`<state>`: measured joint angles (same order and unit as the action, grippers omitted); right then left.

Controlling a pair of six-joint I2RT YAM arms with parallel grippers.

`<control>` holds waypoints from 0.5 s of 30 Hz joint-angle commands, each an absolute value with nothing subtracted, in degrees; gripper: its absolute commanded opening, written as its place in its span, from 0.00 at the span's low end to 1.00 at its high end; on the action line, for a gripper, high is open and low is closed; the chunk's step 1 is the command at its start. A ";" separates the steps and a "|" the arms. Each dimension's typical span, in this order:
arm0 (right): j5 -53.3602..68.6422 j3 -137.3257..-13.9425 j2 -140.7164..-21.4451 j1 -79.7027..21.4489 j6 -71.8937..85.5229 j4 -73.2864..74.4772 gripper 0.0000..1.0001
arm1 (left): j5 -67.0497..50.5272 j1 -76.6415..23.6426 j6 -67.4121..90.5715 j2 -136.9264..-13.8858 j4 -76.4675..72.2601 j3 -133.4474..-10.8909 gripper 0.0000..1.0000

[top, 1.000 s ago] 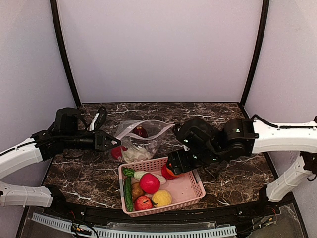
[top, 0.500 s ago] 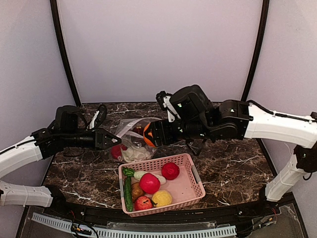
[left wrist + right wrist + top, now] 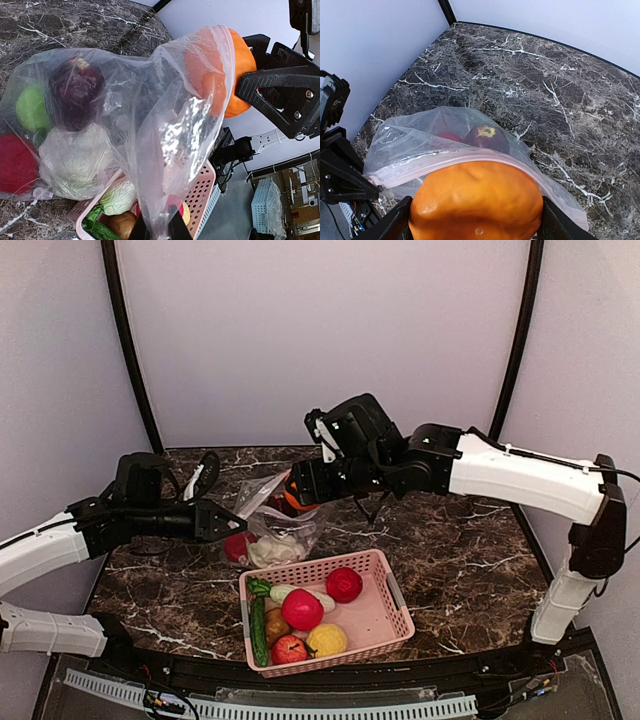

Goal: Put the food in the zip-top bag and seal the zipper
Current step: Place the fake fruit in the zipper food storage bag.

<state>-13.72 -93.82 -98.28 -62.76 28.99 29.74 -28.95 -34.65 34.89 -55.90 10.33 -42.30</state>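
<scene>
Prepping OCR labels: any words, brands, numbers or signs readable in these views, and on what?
None readable in any view.
The clear bag, the pink basket and the orange fruit show no legible print.
The clutter beyond the table in the left wrist view is too small and blurred to read.

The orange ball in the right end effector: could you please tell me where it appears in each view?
Top external: orange ball just left of centre, at the mouth of the zip-top bag.
Left wrist: orange ball upper right, partly behind clear film.
Right wrist: orange ball bottom centre, filling the foreground.
Shared landmark: the zip-top bag, right by it in every view.
</scene>
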 commanded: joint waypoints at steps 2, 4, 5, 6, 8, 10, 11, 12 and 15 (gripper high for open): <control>-14.99 -98.80 -101.81 -61.92 25.68 27.94 0.73 | -30.36 -34.45 33.87 -56.27 11.41 -44.73 0.01; -15.32 -100.10 -103.28 -61.96 24.95 27.94 0.73 | -30.63 -34.45 33.70 -56.54 11.53 -45.19 0.01; -15.52 -100.57 -104.18 -61.89 24.62 27.95 0.73 | -30.88 -34.45 33.74 -56.66 11.47 -45.42 0.01; -15.78 -100.93 -104.88 -61.83 24.47 28.04 0.73 | -31.00 -34.45 33.79 -56.79 11.41 -45.56 0.01; -16.55 -101.32 -106.08 -61.69 24.28 28.38 0.74 | -31.29 -34.45 34.06 -56.82 10.86 -45.83 0.01; -17.66 -101.22 -107.14 -61.48 24.53 28.91 0.75 | -31.44 -34.46 34.52 -56.78 10.22 -46.14 0.01; -17.84 -101.13 -107.48 -61.36 24.74 29.14 0.75 | -31.54 -34.46 34.62 -56.69 9.92 -46.19 0.01; -17.96 -100.96 -107.81 -61.21 25.13 29.36 0.75 | -31.66 -34.45 34.76 -56.65 9.84 -46.25 0.01; -17.60 -100.27 -108.11 -60.61 26.45 29.90 0.77 | -31.80 -34.48 34.88 -56.44 9.59 -46.40 0.01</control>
